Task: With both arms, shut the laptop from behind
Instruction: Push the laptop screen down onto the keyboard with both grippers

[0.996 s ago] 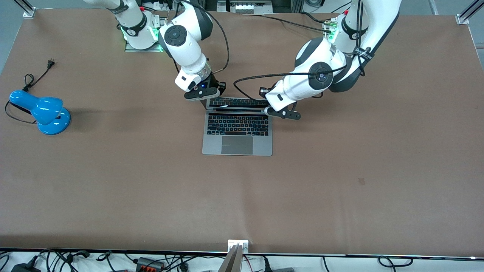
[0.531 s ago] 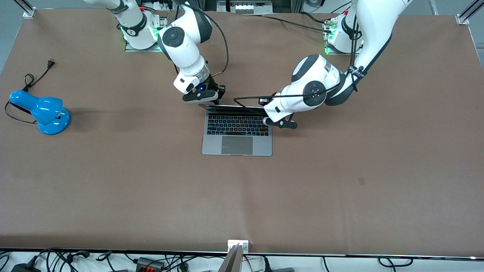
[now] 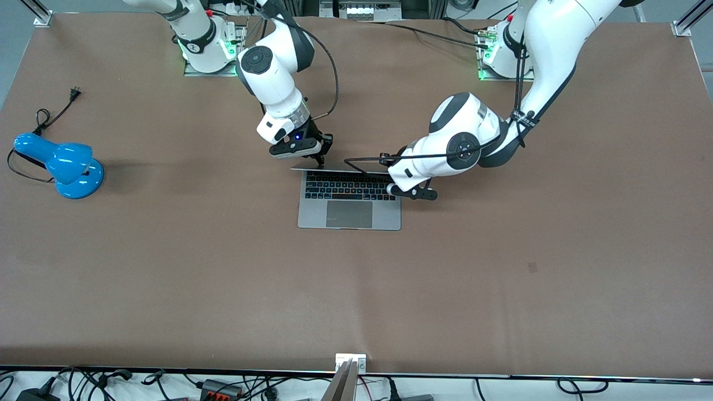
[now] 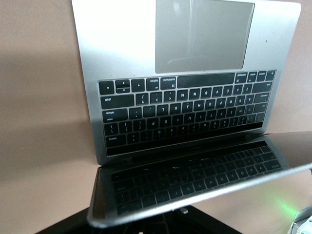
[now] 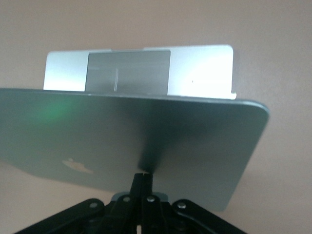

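Observation:
The silver-grey laptop (image 3: 349, 214) lies mid-table, its base flat with the black keyboard and grey trackpad showing. Its lid (image 3: 340, 170) leans forward over the keyboard rows nearest the hinge. My right gripper (image 3: 318, 158) is shut, and its tips press the lid's outer face (image 5: 146, 141) beside the apple logo (image 5: 77, 165). My left gripper (image 3: 396, 179) is at the lid's corner toward the left arm's end. In the left wrist view the gripper (image 4: 161, 222) sits under the lid's edge (image 4: 204, 195), and the dark screen mirrors the keyboard (image 4: 185, 109).
A blue desk lamp (image 3: 61, 164) with a black cord lies on the table toward the right arm's end. The left arm's black cable (image 3: 362, 161) loops low over the lid. Brown tabletop (image 3: 356, 289) stretches from the laptop to the front camera.
Both grippers have moved toward the front camera with the lid. The lid has swung from near upright to leaning over the keyboard, hiding its upper rows.

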`<action>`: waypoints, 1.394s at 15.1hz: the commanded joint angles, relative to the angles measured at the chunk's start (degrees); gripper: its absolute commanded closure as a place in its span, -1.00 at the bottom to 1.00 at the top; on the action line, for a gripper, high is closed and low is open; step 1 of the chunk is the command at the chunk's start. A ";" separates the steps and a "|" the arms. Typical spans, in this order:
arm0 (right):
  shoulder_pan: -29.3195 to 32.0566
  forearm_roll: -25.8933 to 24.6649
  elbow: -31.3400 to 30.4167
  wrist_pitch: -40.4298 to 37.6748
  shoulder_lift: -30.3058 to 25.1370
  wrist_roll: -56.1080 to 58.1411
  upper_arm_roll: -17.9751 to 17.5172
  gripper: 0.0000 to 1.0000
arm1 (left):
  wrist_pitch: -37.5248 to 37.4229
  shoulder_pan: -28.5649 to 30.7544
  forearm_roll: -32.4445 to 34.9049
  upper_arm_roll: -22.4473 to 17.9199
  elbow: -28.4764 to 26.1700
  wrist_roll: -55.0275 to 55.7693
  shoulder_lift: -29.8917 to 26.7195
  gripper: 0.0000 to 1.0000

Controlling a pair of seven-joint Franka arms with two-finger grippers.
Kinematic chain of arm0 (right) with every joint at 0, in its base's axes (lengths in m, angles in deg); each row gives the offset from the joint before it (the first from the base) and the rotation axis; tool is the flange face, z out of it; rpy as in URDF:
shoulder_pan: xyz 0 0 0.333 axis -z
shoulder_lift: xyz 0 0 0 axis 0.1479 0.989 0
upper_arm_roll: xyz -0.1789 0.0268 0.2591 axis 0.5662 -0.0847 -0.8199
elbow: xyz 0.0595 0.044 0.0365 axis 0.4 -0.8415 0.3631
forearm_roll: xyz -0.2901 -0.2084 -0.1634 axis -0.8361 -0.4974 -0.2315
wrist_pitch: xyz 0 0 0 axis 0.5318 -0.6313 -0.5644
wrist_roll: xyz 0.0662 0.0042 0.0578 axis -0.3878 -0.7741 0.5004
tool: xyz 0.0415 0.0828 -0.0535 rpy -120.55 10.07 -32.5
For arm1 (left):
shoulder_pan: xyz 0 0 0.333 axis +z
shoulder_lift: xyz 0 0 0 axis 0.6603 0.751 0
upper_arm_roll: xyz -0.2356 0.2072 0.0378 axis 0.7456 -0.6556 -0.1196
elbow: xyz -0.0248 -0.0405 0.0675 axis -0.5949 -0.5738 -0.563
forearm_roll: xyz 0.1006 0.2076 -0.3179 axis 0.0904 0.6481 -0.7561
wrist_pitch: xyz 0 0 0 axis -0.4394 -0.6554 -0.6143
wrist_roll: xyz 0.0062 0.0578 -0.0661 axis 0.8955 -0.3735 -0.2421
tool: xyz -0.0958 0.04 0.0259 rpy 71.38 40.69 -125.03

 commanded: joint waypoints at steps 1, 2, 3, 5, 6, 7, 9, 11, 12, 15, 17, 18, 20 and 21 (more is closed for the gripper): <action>0.95 0.78 1.15 4.18 2.67 1.66 -0.10 1.00 | -0.15 -0.40 1.97 -0.50 3.32 1.06 2.86 1.00; 1.12 0.78 1.15 5.06 3.20 1.83 -0.10 1.00 | -0.15 -0.40 2.32 -0.68 3.76 1.14 3.31 1.00; 1.21 0.78 1.41 5.33 3.90 2.01 -0.10 1.00 | -0.15 -0.40 3.89 -0.68 4.03 1.23 3.92 1.00; 1.30 0.78 2.47 5.42 5.31 2.36 -0.10 1.00 | -0.15 -0.40 5.05 -0.77 5.78 1.23 5.67 1.00; 1.39 0.78 2.91 5.85 6.10 2.45 -0.10 1.00 | -0.15 -0.40 5.05 -0.77 5.87 1.23 6.29 1.00; 1.65 0.78 3.09 7.16 7.15 2.45 -0.10 1.00 | -0.07 -0.48 5.14 -0.77 5.88 1.23 6.65 1.00; 2.44 0.78 3.61 10.67 10.31 3.41 -0.10 1.00 | -0.07 -0.40 5.14 -0.86 6.40 1.15 7.52 1.00; 2.35 0.69 4.23 14.28 12.95 3.59 -0.10 1.00 | -0.07 -0.48 5.14 -1.30 7.10 1.14 8.67 1.00; 2.35 0.69 4.66 15.16 13.83 3.59 -0.10 1.00 | 0.46 -0.48 5.14 -1.30 7.11 1.14 8.93 1.00; 2.00 0.69 5.55 16.05 15.94 3.59 -0.10 1.00 | 2.22 -0.48 6.62 -1.47 7.11 1.14 10.16 1.00; 1.91 0.69 5.72 17.97 17.35 3.59 -0.10 1.00 | 2.57 -0.48 8.12 -1.39 7.11 1.14 11.04 1.00; 1.74 0.69 5.72 18.68 17.62 3.59 -0.10 1.00 | 3.70 -0.48 8.73 -1.47 7.02 1.14 11.65 1.00; 1.65 0.69 5.72 18.78 18.32 3.68 -0.10 1.00 | 6.16 -0.57 9.88 -2.35 6.93 1.14 13.58 1.00; 1.48 0.69 5.72 18.86 18.76 3.59 -0.10 1.00 | 7.13 -1.36 10.14 -2.44 6.93 1.23 14.20 1.00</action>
